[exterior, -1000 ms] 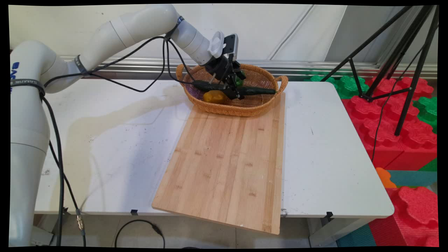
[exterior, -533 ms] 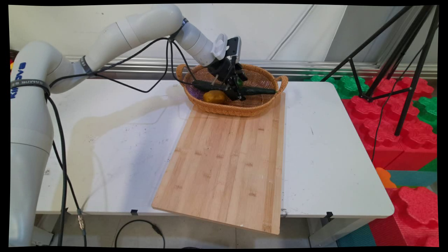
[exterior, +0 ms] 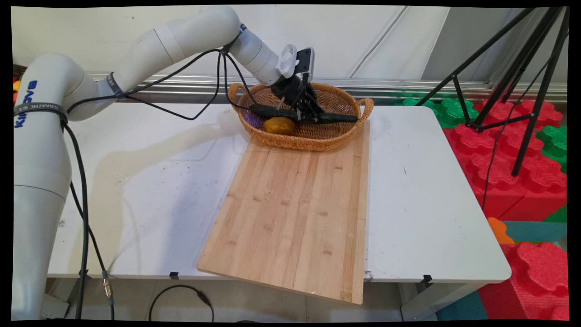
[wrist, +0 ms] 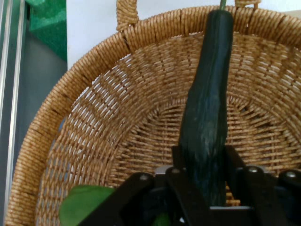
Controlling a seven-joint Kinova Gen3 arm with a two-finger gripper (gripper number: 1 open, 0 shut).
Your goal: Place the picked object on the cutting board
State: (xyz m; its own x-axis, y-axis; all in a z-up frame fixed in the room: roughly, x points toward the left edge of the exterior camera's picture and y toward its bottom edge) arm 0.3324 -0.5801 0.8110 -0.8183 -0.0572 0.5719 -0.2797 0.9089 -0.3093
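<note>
Fingers (wrist: pixel 181 188) of the gripper (exterior: pixel 307 114) clamped on a dark green cucumber (wrist: pixel 207 127), inside a wicker basket (exterior: pixel 345 131), yellow-brown fruit (exterior: pixel 279 125) at its 9 o'clock, basket at the 12 o'clock end of a wooden cutting board (exterior: pixel 295 213), white table (exterior: pixel 431 204) beneath

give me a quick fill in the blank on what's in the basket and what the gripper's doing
1. The gripper is shut on a long dark green ____.
2. The cucumber lies inside a woven ____.
3. The basket stands on the far end of a wooden ____.
4. Beside the cucumber in the basket lies a ____ vegetable.

Missing words: cucumber; basket; cutting board; yellow
</note>
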